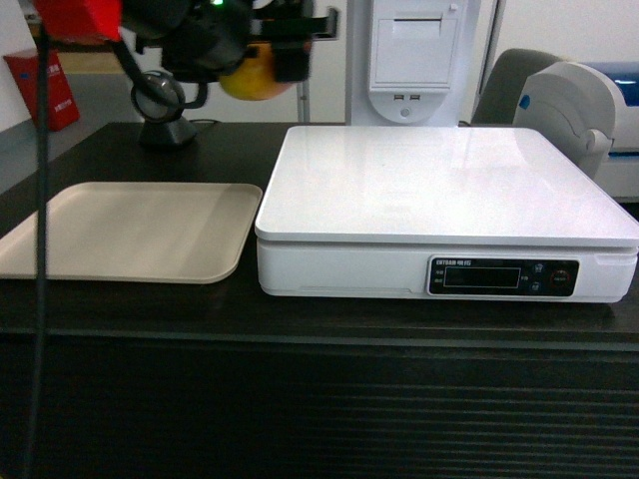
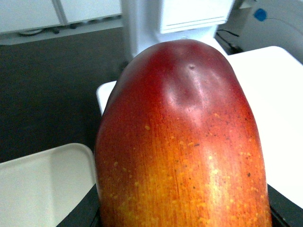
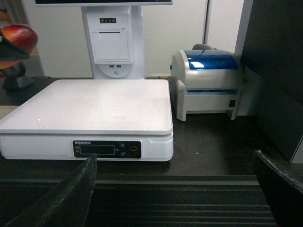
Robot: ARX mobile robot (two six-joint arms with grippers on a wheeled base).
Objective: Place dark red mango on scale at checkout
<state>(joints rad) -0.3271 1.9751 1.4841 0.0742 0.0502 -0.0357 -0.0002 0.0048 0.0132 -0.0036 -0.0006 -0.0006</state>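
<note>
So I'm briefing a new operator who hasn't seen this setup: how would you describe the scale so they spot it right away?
Start at the black checkout counter with the ribbed front. Two flat things sit on top: a beige tray on the left and, beside it on the right, the scale. The scale is the low, white, boxy one with a glossy square top and a dark display panel with buttons on its front.

Beige tray [image 1: 130,232] lying flat at left; blue-lidded label printer [image 3: 208,82] at right; white receipt-printer stand [image 3: 112,45] behind; red box [image 1: 45,88] far left.
</note>
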